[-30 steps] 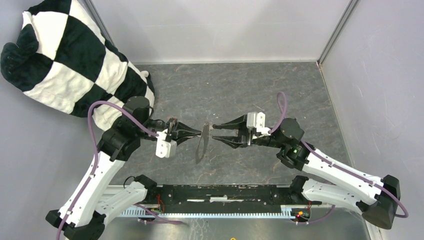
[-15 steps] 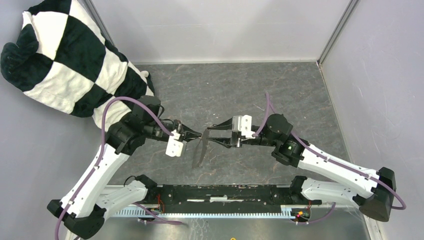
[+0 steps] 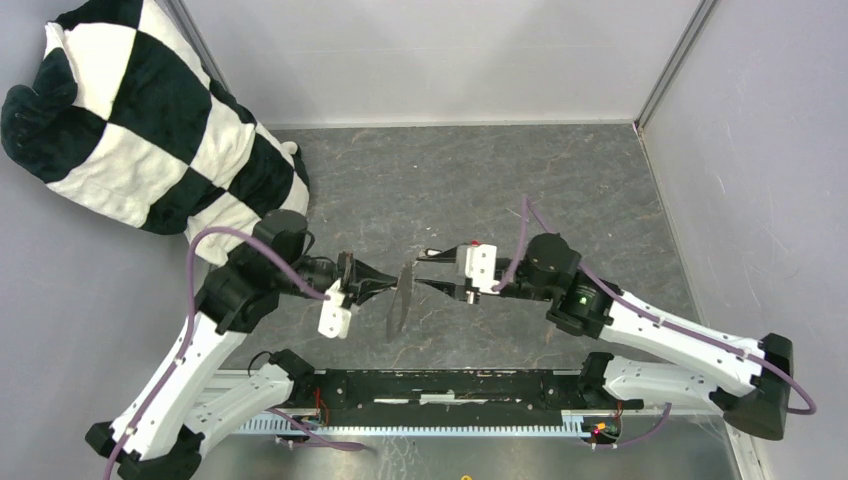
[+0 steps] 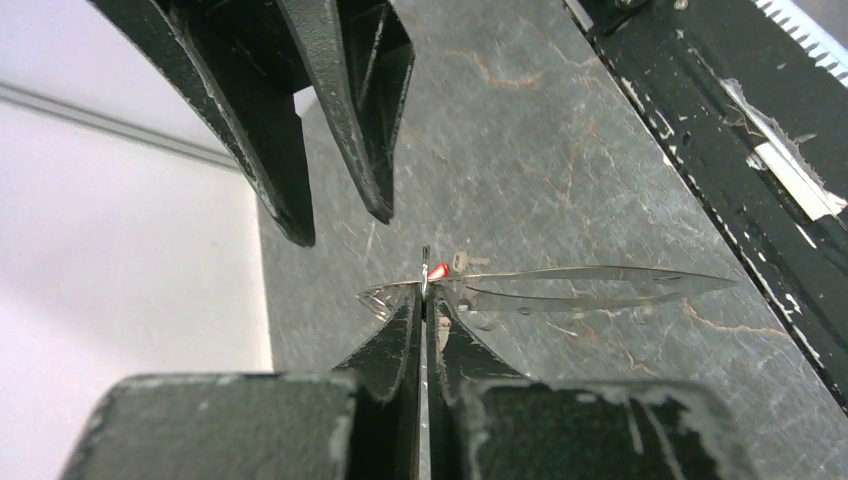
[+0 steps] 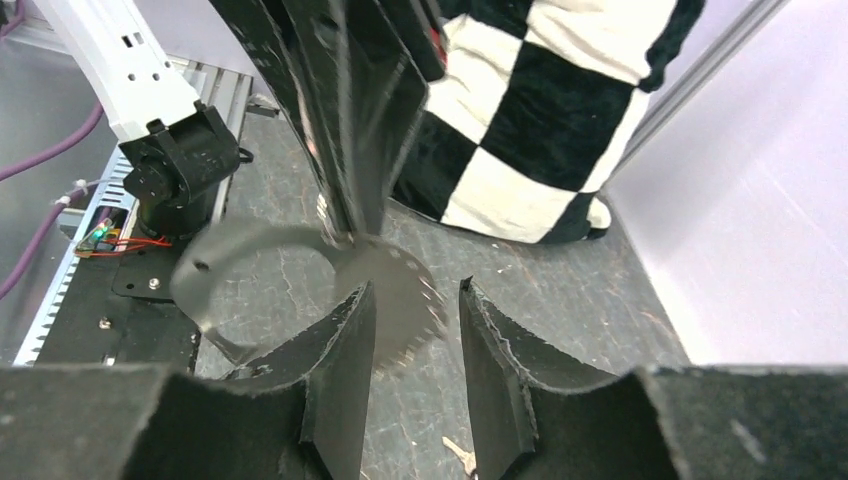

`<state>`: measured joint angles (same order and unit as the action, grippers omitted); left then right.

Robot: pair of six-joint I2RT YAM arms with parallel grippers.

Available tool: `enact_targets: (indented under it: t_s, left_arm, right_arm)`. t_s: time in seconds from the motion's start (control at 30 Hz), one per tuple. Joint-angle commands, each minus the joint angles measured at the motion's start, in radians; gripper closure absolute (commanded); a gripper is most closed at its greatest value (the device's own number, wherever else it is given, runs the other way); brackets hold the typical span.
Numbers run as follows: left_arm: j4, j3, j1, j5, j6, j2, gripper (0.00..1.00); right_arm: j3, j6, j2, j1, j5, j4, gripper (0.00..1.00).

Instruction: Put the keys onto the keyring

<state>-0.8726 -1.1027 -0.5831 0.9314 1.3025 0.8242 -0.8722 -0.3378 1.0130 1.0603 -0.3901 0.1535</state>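
Left claw (image 3: 383,288) clamped shut on keyring (image 3: 397,305), ring held upright above bench (image 3: 450,180). Right claw (image 3: 424,270) partly open, empty, facing ring. Red tag (image 4: 440,268) on bench below, near right claw.

From above, the keyring (image 3: 397,300) shows only edge-on, a thin sliver, its outline lost. At the left wrist, a red speck (image 4: 440,268) beyond the tips of the left gripper (image 4: 425,297) is too small to read as a tag. The right gripper (image 4: 343,225) runs off the top edge there. At the right wrist, the keyring and left gripper are smeared with blur; whether the keyring touches the right gripper's fingers (image 5: 340,380), I can't tell. The checked cloth (image 5: 520,150) is cropped at the top.
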Motion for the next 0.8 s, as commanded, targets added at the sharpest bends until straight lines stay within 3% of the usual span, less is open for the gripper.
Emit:
enact_targets:
  t_s: [0.0,0.3,0.77]
  left_arm:
    - [0.142,0.039,-0.004,0.122,-0.024,-0.064,0.98]
    - [0.141,0.011,-0.005,0.152,-0.004,-0.033,0.98]
    - [0.141,-0.016,-0.004,0.19,-0.066,-0.01,0.98]
  right_arm:
    - [0.078,-0.012,-0.117,0.003,0.037,0.105,0.58]
    - [0.153,0.027,-0.142,0.004,-0.039,0.225,0.6]
    - [0.124,0.024,-0.079,0.034,-0.098,0.289,0.65]
